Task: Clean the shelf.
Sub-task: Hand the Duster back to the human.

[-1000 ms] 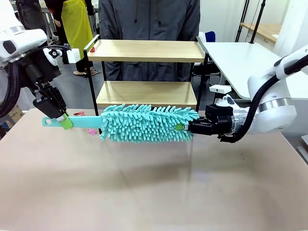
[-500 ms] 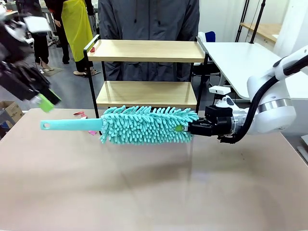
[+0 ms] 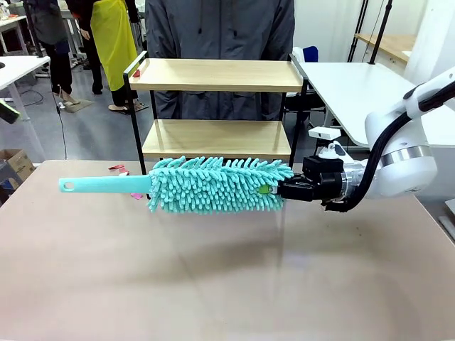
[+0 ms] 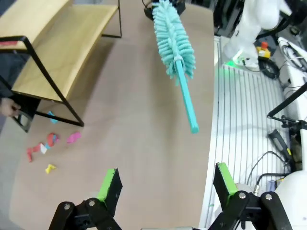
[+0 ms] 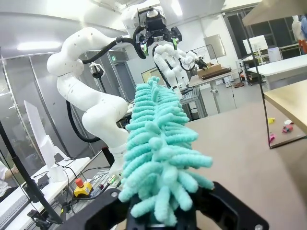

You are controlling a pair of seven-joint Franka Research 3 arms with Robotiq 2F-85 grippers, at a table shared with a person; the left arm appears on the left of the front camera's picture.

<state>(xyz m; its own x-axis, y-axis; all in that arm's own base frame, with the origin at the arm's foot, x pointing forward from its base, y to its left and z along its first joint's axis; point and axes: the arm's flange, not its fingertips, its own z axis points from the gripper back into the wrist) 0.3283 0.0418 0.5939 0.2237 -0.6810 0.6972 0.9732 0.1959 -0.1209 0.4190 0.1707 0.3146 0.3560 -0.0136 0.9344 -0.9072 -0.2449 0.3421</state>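
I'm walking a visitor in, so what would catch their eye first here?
A fluffy turquoise microfiber duster hangs level above the tan table, gripped at its fuzzy end by the right pincer. Behind it stands the two-tier wooden shelf, colourful scraps littered by its foot.

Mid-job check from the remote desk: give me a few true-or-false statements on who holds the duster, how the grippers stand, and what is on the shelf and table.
1. The right gripper is shut on the duster. True.
2. The left gripper grips the duster's handle. False: its jaws are open and clear of it.
3. The duster lies flat on the table. False: it is held above it.
4. Small coloured scraps lie on the table near the shelf. True.
5. The shelf's top board carries a stack of books. False: it looks almost bare.
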